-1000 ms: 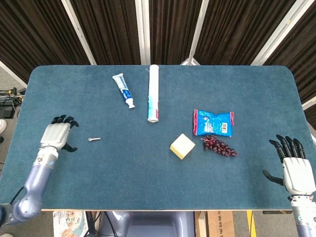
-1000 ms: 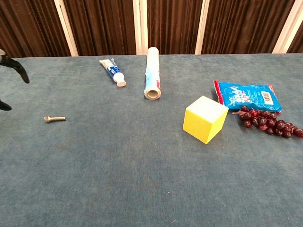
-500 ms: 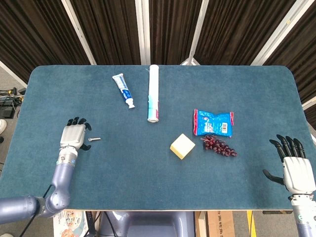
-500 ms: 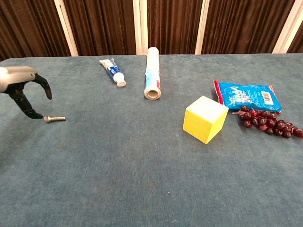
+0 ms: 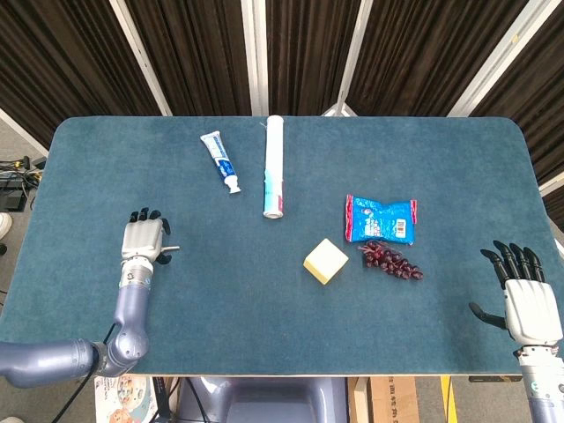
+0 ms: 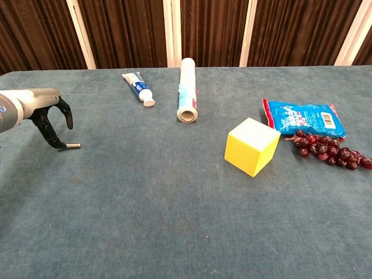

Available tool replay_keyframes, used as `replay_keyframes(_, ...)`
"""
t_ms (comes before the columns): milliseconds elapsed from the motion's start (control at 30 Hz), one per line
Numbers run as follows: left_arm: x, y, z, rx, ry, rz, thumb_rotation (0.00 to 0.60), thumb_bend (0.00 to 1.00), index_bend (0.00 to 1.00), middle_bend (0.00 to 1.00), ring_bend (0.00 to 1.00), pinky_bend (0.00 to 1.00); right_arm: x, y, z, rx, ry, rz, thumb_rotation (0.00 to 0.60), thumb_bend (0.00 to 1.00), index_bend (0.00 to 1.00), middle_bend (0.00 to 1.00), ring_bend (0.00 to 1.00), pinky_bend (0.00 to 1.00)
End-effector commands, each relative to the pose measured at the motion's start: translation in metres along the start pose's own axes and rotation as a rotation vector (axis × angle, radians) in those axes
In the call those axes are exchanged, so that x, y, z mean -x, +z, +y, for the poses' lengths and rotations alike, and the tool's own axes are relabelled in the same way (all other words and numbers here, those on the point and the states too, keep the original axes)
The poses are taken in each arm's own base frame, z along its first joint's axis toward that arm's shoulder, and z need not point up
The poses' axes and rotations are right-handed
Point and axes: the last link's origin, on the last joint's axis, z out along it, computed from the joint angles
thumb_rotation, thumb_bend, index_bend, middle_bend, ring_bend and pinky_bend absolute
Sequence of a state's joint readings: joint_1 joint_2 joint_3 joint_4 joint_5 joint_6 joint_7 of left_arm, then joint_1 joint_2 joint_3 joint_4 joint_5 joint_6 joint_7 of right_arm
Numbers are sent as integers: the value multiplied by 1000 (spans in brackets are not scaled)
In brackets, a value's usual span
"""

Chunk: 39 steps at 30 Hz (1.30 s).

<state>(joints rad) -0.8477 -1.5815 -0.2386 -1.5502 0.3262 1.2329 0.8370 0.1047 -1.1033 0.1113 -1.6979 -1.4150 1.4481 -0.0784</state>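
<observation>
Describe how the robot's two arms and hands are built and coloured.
The left hand has a silver-grey palm shell and black fingers; the chest view shows the same grey back and dark curved fingers. Behind it, a ringed wrist joins a smooth, rounded forearm of bluish grey. The right hand looks alike: pale silver shell, black fingers and thumb, a grey ringed wrist below. A dark cable and small markings are visible on the left arm.

A left robot hand (image 6: 47, 116) reached down over a small bolt (image 6: 72, 146), fingertips (image 6: 58, 143) touching it on the blue counter (image 6: 174, 221).
</observation>
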Motion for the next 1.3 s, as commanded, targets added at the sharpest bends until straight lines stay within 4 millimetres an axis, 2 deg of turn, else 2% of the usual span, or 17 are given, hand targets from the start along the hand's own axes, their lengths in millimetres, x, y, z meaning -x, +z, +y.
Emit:
replay_keyframes(33,2,2,4,-4,7,0,600,334,407,128,0,0,0,0,0,1,-1,0,600,154,193,115,42,0)
replay_keyframes(200,6,3,10,1,27,10,600,350,416,128,0,0,2,1,1,4,-3,-3,600,153,194,115,42,0)
replay_keyframes(267,6,3,11,1,29,15,600,406,420,128,0,0,2,1,1,4,-3,-4,600,153,194,115,42,0)
replay_keyframes(367,6,4,13,-2,33,22,600,439,426,128,0,0,2,1,1,3,-3,-6,600,153,194,115,42,0)
replay_keyframes(633,9,5,17,-1,53,25,600,432,432,128,0,0,3,2,1,6,2,-10,600,154,194,115,43,0)
replay_keyframes(867,15,4,22,20,59,13,600,359,441,129,0,0,3,3,2,13,2,-10,600,153,193,115,44,0)
replay_keyframes(1300,22,6,23,2,105,22,600,393,490,150,0,0,2,3,3,16,19,-9,600,153,193,115,46,0)
